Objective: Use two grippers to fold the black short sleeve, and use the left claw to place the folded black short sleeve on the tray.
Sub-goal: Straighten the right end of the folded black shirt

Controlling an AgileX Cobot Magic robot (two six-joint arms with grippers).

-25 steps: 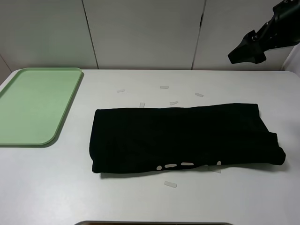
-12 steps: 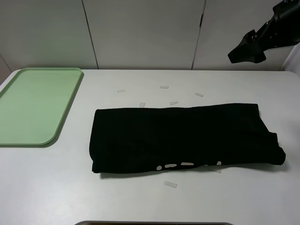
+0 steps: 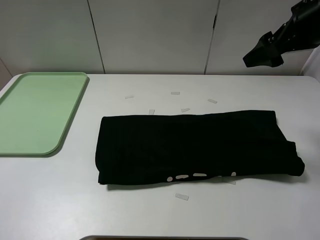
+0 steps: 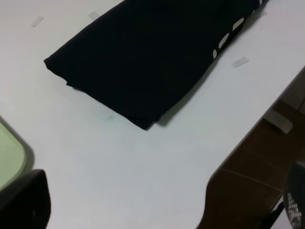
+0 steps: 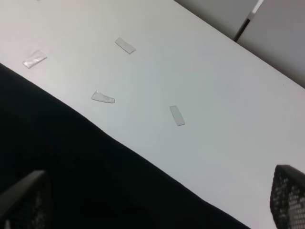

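Note:
The black short sleeve [image 3: 195, 147] lies in the middle of the white table, folded into a long flat band with white print marks along its near edge. Far to its left sits the pale green tray [image 3: 35, 112], with nothing on it. My right gripper [image 3: 256, 59] hangs high above the table's back right corner, well clear of the cloth. Its wrist view shows the fingers spread wide and open over the short sleeve's [image 5: 71, 162] back edge. My left gripper [image 4: 159, 205] is also open and holds nothing; the short sleeve's [image 4: 152, 47] end lies ahead of it. The tray's corner [image 4: 7, 157] shows beside one fingertip.
Small strips of clear tape [image 3: 175, 93] are scattered on the table behind the garment, and one more [image 3: 182, 196] lies in front of it. The table's near edge [image 4: 248, 133] drops to a brown floor. A white panelled wall stands behind.

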